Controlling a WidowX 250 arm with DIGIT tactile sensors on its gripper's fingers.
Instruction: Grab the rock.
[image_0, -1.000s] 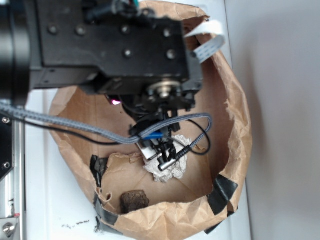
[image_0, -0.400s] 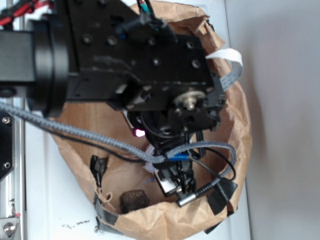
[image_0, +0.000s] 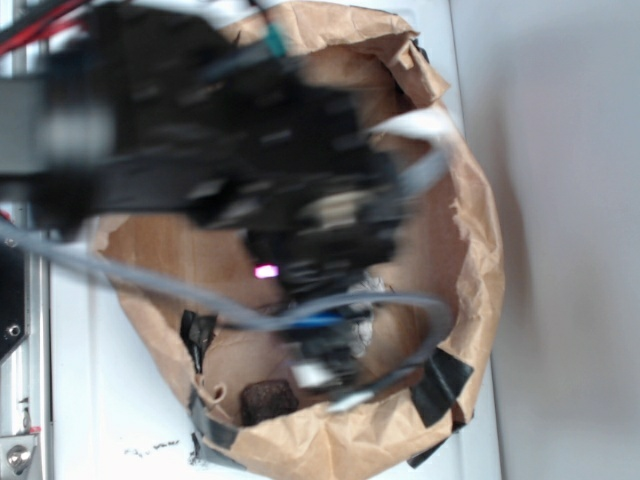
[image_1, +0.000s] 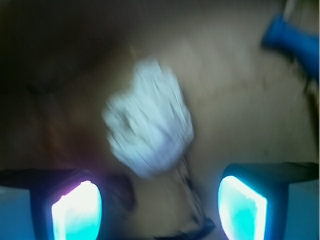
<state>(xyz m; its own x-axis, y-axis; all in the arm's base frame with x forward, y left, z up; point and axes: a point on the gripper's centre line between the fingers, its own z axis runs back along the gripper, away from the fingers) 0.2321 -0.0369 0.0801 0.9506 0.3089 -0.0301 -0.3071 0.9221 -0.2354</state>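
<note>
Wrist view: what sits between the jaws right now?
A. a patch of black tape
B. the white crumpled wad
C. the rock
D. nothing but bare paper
B: in the wrist view the white crumpled wad fills the gap ahead of the spread jaws, lying on the brown paper bag. The rock shows partly beside the left jaw and, in the exterior view, near the bag's lower edge, off to the side of the gripper.

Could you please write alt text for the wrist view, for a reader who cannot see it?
Blurred close-up from the gripper: a crumpled white wad lies on brown paper ahead, above the gap between the open jaws, whose two pads glow cyan at the bottom corners. A blue object shows at the top right; the dark rock is partly visible beside the left jaw.
</note>
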